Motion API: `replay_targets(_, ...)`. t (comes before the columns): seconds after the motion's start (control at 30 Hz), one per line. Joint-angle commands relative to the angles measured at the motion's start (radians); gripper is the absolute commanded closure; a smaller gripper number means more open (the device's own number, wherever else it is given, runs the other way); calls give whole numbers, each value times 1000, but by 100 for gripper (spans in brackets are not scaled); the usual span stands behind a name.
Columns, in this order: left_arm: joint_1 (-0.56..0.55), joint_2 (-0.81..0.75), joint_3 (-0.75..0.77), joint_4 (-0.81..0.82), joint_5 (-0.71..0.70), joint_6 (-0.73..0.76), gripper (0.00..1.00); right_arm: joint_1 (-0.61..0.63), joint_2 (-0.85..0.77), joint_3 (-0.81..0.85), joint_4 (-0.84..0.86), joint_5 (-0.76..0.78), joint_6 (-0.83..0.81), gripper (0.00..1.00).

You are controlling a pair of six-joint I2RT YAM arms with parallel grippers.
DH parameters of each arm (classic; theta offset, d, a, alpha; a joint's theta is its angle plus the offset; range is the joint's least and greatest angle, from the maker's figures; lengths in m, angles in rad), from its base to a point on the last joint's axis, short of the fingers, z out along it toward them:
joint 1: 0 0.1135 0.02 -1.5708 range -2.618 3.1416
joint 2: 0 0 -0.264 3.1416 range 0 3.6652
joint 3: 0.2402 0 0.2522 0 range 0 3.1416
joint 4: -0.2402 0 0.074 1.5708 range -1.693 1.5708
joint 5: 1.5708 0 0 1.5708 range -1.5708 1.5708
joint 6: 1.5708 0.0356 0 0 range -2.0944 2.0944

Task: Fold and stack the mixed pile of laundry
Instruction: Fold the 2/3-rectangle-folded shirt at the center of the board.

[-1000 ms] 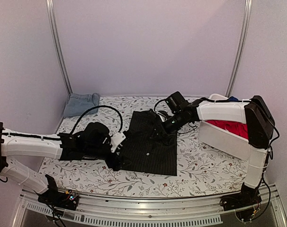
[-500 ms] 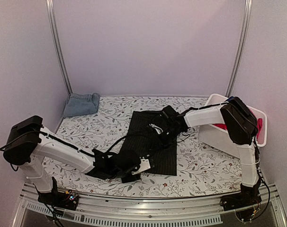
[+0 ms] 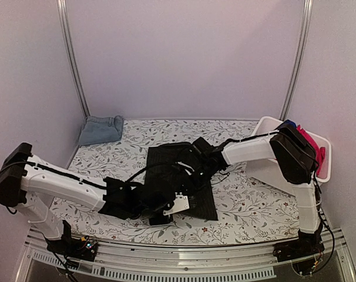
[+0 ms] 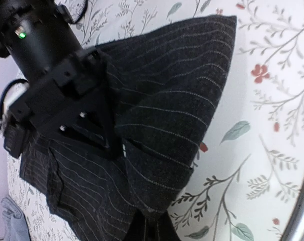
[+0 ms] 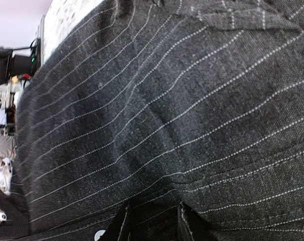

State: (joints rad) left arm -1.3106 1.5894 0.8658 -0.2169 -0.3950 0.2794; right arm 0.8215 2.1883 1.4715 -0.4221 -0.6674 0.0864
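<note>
Right jaws: part open, with the fingers (image 5: 123,223) down at the cloth but not gripping it. I judge them not yet closed on the black pinstriped shirt (image 5: 157,100).
Right gripper (image 5: 153,223): low over the shirt's middle, towards the near half. In my judgement it is still moving into place to grip the cloth so the garment does not drag while the fold forms.
Left jaws: mostly below the frame of the left wrist view. A taut flap narrows down into them, so I judge them closed on the near hem.
Left gripper (image 3: 169,205): at the shirt's near edge, holding that flap raised and doubled over the body, apparently to make the fold.
Shirt position: mid-table on the floral table cover (image 3: 248,200), between the two grippers and partly doubled.
Light blue denim piece (image 3: 100,129): folded at the far left corner, well apart from the shirt. It is probably the stack site.
White bin (image 3: 263,122): far right, holding a red-pink cloth (image 3: 314,147) and a blue cloth (image 3: 288,123), both unfolded.
Risk: uneven pull between the grippers could skew the crease.
</note>
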Motion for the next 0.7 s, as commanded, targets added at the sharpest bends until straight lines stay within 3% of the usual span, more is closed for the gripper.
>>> replay_targets(0.0, -37, -126, 130, -284, 234, -103, 100, 74, -60, -97, -86, -52, -68, 70)
replay_targets(0.2, -32, -189, 214, -429, 362, -141, 100, 113, -195, -138, -162, -150, -135, 63)
replay_targets(0.33, -32, -200, 201, -458, 450, -134, 100, 77, -238, -27, -216, -153, -140, 54)
replay_targets(0.47, -33, -211, 193, -467, 520, -113, 100, 17, -217, 140, -271, -154, -162, 45)
replay_targets(0.67, -15, -199, 208, -464, 583, -89, 100, -67, -71, 308, -272, -37, -145, 43)
